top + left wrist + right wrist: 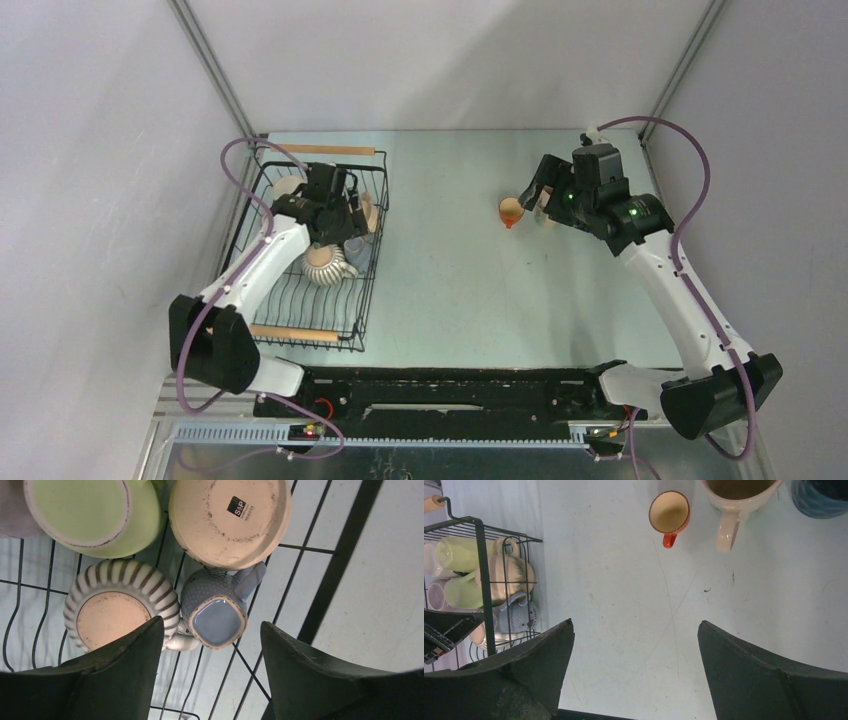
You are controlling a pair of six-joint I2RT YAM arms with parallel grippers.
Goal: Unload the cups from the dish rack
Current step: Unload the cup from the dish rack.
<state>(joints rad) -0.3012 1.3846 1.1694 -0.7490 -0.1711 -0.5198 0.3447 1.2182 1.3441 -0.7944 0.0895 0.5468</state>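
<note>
Left gripper (211, 626) spread astride grey-blue cup (216, 615) in dish rack (345, 540): centre on body, avoid ribbed cup (114, 611), then pinch. Right gripper (635, 625) spread, empty.

Three cups (669, 513) outside, one dish rack (483, 580)

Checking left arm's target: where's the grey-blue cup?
Grey-blue cup: left wrist view, centre, in the dish rack, just right of the ribbed cream cup.
</note>
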